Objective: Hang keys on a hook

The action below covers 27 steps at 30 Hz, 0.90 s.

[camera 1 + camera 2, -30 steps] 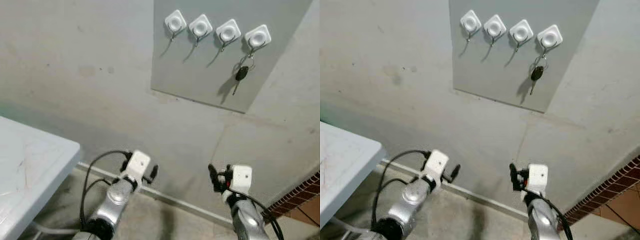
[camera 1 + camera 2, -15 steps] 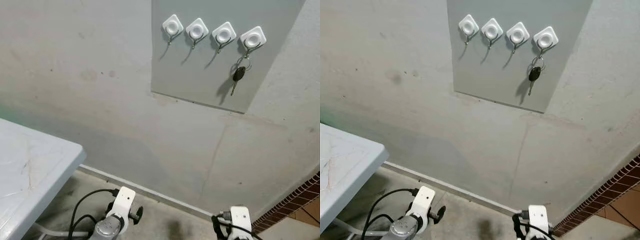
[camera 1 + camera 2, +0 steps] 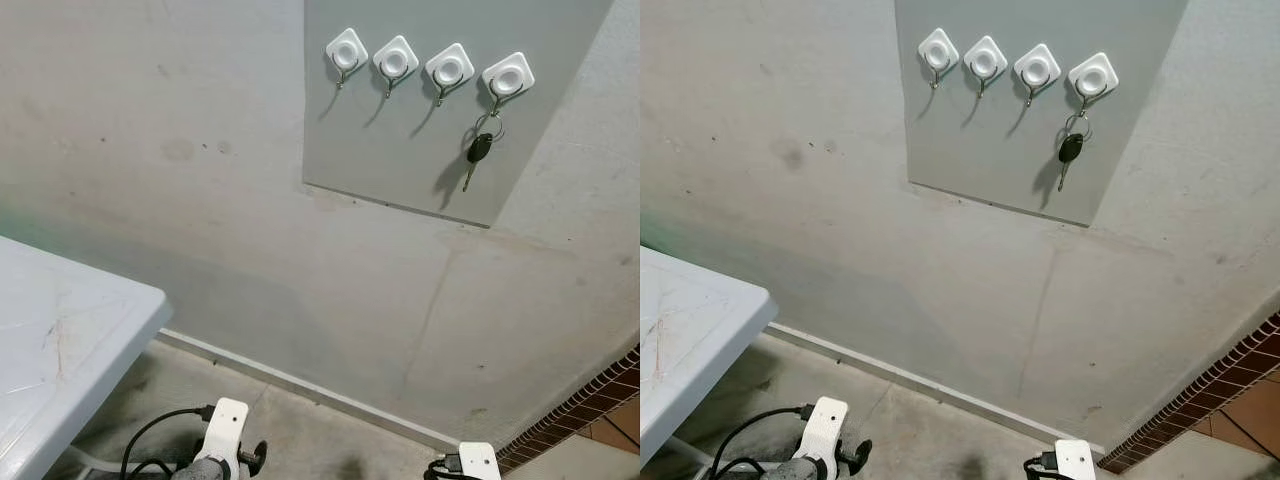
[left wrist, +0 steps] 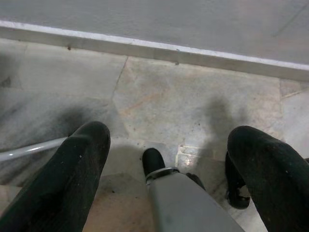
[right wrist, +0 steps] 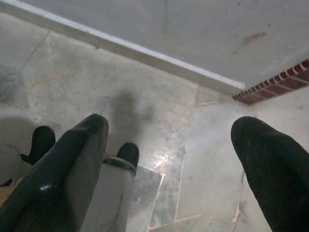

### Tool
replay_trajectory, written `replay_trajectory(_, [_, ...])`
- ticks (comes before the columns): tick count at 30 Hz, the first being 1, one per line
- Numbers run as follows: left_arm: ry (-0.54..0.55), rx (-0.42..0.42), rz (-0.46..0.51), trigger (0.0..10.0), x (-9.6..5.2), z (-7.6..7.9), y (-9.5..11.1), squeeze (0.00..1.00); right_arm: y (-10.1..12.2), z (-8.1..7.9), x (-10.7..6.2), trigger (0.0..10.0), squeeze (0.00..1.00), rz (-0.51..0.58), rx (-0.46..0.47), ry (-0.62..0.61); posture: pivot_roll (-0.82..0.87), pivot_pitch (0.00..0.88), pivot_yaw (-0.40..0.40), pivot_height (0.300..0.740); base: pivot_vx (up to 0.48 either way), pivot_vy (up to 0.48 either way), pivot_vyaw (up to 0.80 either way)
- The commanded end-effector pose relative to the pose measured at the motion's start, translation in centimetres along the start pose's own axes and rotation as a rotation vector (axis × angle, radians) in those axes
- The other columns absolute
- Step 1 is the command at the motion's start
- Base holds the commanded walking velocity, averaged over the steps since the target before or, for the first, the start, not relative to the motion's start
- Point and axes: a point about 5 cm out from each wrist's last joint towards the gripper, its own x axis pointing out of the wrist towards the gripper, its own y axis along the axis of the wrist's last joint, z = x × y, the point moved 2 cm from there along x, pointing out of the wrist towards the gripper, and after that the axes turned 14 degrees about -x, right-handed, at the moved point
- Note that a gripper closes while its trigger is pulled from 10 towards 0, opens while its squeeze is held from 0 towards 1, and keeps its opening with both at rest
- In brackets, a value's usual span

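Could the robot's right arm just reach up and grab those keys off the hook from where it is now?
Probably not without a big lift. The keys hang on the rightmost hook, high on the wall, while the right gripper hangs low, open, pointing at the floor. Nothing blocks the way.

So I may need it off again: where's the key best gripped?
Grip the key's black head from the front, then lift its ring up off the hook. The head is the thickest part, hanging straight down in front of the panel.
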Motion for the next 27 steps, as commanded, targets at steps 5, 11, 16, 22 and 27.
replay_trajectory(5, [0.024, -0.035, -0.027, 10.0, -0.3, -0.7, -0.8, 0.00, -2.2, -0.3, -0.7, 10.0, 0.00, -0.086, 0.023, 0.025, 0.11, 0.000, -0.020, 0.740, 0.000, 0.000, 0.00])
replay_trajectory(11, [0.015, -0.034, -0.033, 10.0, -0.3, -0.4, -1.3, 0.00, -3.5, 0.0, -1.1, 10.0, 0.00, -0.149, -0.022, 0.021, 0.12, 0.000, -0.022, 0.740, 0.000, 0.000, 0.40])
replay_trajectory(16, [0.013, -0.032, -0.037, 10.0, -0.4, -0.3, -1.5, 0.00, -3.4, -0.2, -1.0, 10.0, 0.00, -0.155, -0.040, 0.032, 0.13, 0.000, -0.024, 0.740, 0.000, 0.000, 0.80])
replay_trajectory(22, [0.048, -0.060, -0.052, 10.0, -0.6, -0.9, -2.1, 0.00, -3.1, -0.8, -0.8, 10.0, 0.00, -0.158, -0.044, 0.046, 0.14, 0.000, -0.031, 0.740, 0.000, 0.000, 0.80])
replay_trajectory(27, [0.065, -0.084, -0.067, 10.0, -0.9, -1.4, -2.8, 0.00, -3.0, -1.0, -0.7, 10.0, 0.00, -0.160, -0.054, 0.050, 0.14, 0.000, -0.033, 0.740, 0.000, 0.000, 0.80])
